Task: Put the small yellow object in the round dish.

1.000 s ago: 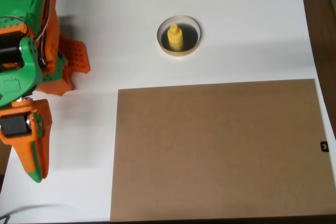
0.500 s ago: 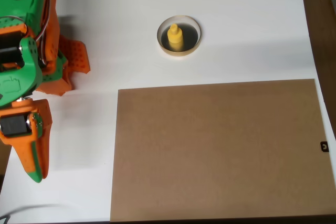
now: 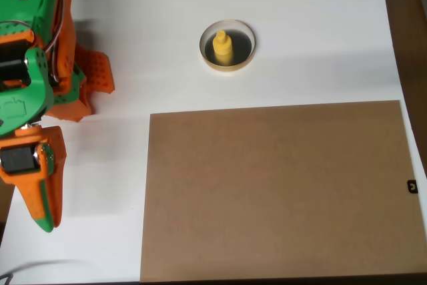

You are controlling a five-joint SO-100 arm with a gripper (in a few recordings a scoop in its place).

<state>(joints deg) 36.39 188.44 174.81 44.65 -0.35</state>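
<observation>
Nothing has moved since the earlier frames: arm, dish and yellow piece sit at the same places in the overhead view. Item one, end effector (image 3: 90, 88): orange, folded in at the left edge of the desk beside the green-and-orange arm (image 3: 30, 65); a perforated orange finger (image 3: 99, 71) points right and a second orange part lies below it; the fingers are shut together; nothing is held between them. Item two, small yellow object (image 3: 222, 47): upright, knob uppermost, resting inside the round dish (image 3: 203, 48), on its dark floor, well apart from the end effector. Item three, round dish: pale rim, dark inside, on the white desk (image 3: 300, 25) in the upper middle. Item four, brown board (image 3: 277, 191): flat rectangular sheet covering the lower right of the desk, its top edge below the dish and not touching it.
</observation>
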